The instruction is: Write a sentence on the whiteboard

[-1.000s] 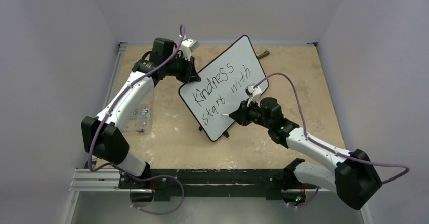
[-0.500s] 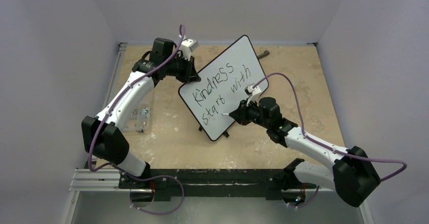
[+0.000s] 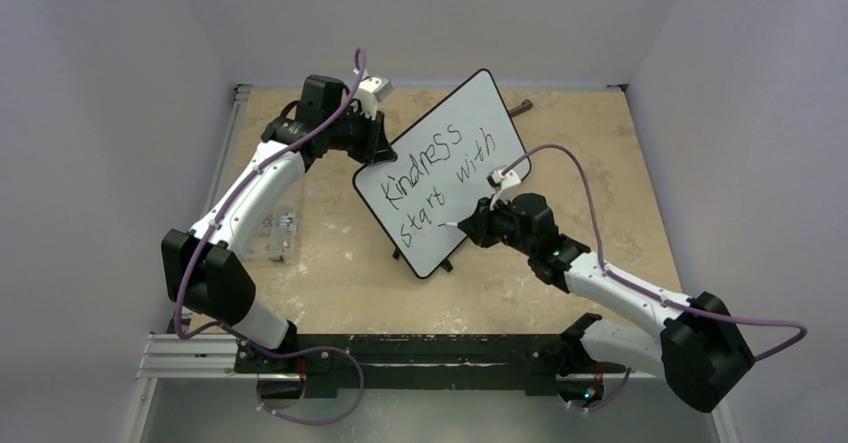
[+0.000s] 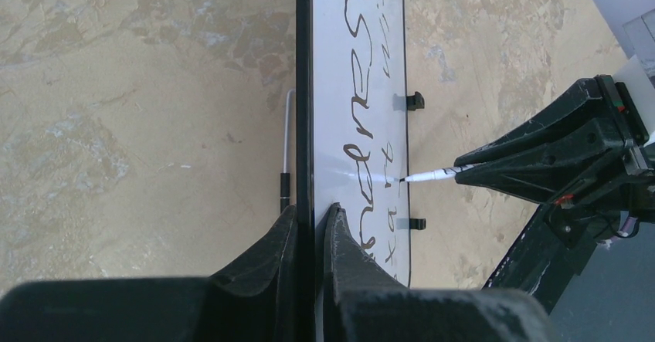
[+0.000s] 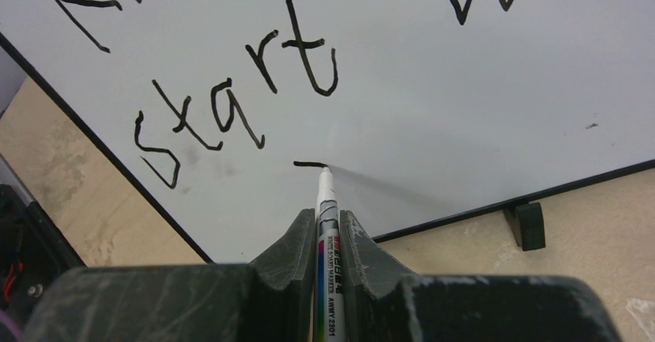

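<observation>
Tan table top [image 3: 330, 283]: a mottled, scuffed surface. A small clear item [image 3: 276, 234] lies out at 9 o'clock from the board, too small for me to make out.
Left gripper [image 3: 375, 148] [image 4: 313, 211]: its black jaws are clamped on the board's thin black rim, one finger on each face. The grip is at about 10 o'clock from the board's middle.
Large glossy white whiteboard [image 3: 470, 113] [image 4: 328, 87] [image 5: 463, 126]: it stands mid-table on small black feet [image 5: 529, 225], turned at a slant, with its top corner pointing to 1 o'clock.
Black handwritten sentence [image 3: 430, 178] [image 5: 232, 103]: two lines, "Kindness" above "start with".
Fresh short black stroke [image 5: 309, 164]: it sits just under "start", toward 5 o'clock from that word.
Slim white marker [image 3: 447, 225] [image 4: 425, 177] [image 5: 325, 203]: its tip touches the board at the right end of that stroke.
Right gripper [image 3: 470, 225] [image 5: 319, 217]: its jaws are closed tight around the marker barrel. It is at about 5 o'clock from the board's middle, pointing toward 9 o'clock.
Small dark object [image 3: 518, 109]: it lies on the table behind the board at 1 o'clock, and I can't say what it is.
</observation>
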You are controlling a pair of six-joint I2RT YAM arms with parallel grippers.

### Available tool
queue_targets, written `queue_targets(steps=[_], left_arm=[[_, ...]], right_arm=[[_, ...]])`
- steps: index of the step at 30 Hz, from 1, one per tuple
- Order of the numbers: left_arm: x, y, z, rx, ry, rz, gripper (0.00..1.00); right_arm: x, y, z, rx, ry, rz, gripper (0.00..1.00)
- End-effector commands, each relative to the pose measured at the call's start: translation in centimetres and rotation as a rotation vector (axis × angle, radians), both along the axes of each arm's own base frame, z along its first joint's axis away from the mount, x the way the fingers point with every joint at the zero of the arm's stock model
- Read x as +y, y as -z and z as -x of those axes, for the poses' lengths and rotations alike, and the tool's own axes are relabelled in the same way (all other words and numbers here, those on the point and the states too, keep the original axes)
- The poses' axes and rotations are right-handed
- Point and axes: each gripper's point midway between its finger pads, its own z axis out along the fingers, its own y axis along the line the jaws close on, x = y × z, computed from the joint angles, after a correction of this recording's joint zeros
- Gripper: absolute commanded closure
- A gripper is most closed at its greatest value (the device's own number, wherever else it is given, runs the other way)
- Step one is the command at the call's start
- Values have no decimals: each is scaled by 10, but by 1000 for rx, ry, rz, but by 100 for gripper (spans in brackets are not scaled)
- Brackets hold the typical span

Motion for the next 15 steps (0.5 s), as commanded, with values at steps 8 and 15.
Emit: queue_targets(steps=[8, 15], left_arm=[[24, 48, 13, 73, 7, -211, 100], [24, 47, 13, 72, 6, -210, 100]], right_arm=[[-14, -8, -15, -38, 94, 45, 100], [-7, -30, -31, -74, 102, 43, 100]])
